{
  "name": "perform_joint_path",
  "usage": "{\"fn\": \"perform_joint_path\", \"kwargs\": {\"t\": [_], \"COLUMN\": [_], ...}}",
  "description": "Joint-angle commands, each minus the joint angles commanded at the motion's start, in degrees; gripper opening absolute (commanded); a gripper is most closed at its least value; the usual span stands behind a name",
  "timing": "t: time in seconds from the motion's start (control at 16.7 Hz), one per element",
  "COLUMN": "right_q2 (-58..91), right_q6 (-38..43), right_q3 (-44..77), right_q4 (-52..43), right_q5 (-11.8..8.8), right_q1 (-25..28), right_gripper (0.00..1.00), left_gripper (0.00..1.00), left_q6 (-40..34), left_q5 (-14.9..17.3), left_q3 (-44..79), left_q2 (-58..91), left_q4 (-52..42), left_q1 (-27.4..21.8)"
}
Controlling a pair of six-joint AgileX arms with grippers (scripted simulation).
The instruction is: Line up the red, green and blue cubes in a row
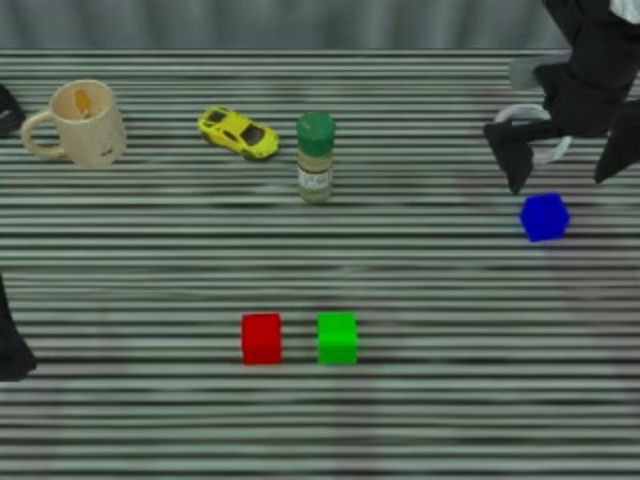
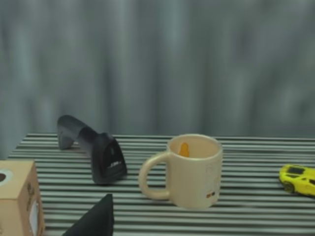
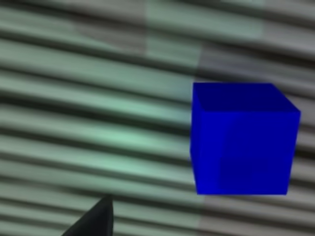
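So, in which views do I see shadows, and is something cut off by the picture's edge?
Top view: soft grey shadows lie on the striped table, darkest near the blue cube under the open right gripper. Right wrist view: the cube is whole, with a dim patch around it. Left wrist view: the yellow toy car is cropped.

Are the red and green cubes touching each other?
Apart. The top view shows a strip of striped table between the red cube and the green cube.
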Motion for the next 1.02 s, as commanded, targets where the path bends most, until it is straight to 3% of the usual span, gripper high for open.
{"fn": "perform_joint_path", "kwargs": {"t": [0.42,0.72,1.02], "right_q2": [3.81,4.15,4.15], "right_q6": [0.19,0.21,0.21], "right_q3": [-9.17,-9.82,-9.82], "right_q4": [13.21,14.02,14.02], "right_q5": [0.04,0.05,0.05], "right_q1": [0.26,0.28,0.28], "right_gripper": [1.0,1.0,0.62], "left_gripper": [1.0,1.0,1.0], "left_q6": [0.0,0.0,0.0], "left_q5": [0.0,0.0,0.0], "left_q3": [0.0,0.0,0.0], "left_q2": [0.0,0.0,0.0], "left_q4": [0.0,0.0,0.0], "left_q1": [0.0,0.0,0.0]}}
